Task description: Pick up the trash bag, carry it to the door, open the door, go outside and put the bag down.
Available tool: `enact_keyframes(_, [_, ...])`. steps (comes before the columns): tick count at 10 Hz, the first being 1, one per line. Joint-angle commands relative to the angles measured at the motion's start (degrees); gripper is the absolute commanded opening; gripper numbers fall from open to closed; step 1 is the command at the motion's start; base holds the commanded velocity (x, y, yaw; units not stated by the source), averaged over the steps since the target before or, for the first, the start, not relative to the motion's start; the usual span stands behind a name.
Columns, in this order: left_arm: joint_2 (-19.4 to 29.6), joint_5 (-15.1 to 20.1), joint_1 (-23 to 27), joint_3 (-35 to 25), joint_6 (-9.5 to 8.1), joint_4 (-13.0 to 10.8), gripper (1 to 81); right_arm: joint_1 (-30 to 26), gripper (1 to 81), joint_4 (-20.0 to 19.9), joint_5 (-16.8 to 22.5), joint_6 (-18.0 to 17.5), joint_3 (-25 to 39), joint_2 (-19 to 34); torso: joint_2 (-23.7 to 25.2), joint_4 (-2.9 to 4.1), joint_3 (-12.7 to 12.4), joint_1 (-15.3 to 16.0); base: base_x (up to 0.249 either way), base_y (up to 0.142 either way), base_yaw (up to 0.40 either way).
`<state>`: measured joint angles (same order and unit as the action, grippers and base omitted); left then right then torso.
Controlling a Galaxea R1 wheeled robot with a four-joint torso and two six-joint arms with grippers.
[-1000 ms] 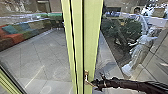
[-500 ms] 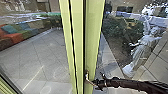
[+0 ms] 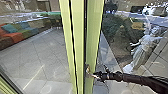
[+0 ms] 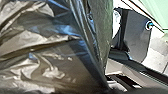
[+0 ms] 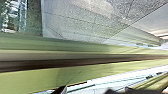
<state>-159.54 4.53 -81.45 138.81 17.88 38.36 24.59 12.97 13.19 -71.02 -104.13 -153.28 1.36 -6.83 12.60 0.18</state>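
Note:
The glass door's light-green frame (image 3: 93, 37) stands upright in the middle of the head view, with a small metal handle (image 3: 87, 70) low on it. My right gripper (image 3: 94, 75) reaches in from the right, its tip at the handle; whether it grips the handle I cannot tell. In the right wrist view the green frame (image 5: 100, 72) runs across close to the camera, with a dark gap along it. The black shiny trash bag (image 4: 50, 50) is large and close in the left wrist view, hiding the left gripper's grasp.
Through the glass lie a paved yard (image 3: 42, 55), a row of coloured seats (image 3: 15, 36) on the left, and a pale statue (image 3: 143, 51) with shrubs (image 3: 112, 27) on the right. Another green frame edge (image 3: 7, 83) is at the lower left.
The right arm has shifted slightly up at the handle, and the handle looks turned more level. The view through the right pane has shifted, and the person seen there earlier is gone from sight.

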Motion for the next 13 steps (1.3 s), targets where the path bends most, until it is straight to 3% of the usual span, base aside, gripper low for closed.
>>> enact_keyframes(1, [0.88,5.13,1.33,-0.30,0.13,0.40,1.0,-11.35,81.1,-1.46,0.18,-3.77,-2.56,5.41,0.00,0.00,0.00,0.00,0.000,0.000,0.000])
enact_keyframes(9, [0.97,5.05,0.98,-0.30,0.13,0.66,1.0,-12.93,81.1,-1.98,-4.57,-4.83,-2.64,9.64,-0.05,0.02,0.00,0.09,0.000,0.000,0.000])
enact_keyframes(10, [0.88,5.05,0.89,-0.30,0.13,0.66,1.0,-13.20,81.1,-1.98,-4.58,-4.83,-2.47,9.81,-0.05,0.02,2.79,0.09,0.000,0.000,0.000])
enact_keyframes(12, [0.88,5.05,0.89,-0.30,0.13,0.66,1.0,-13.37,81.1,-2.07,-5.72,-4.83,-2.38,10.69,-0.02,0.02,5.18,0.05,0.000,0.000,0.000])
enact_keyframes(13, [0.97,5.05,0.89,-0.30,0.13,0.66,1.0,-13.81,81.1,-2.16,-5.72,-4.83,-2.03,11.57,-0.02,0.02,3.01,0.02,0.000,0.000,0.000])
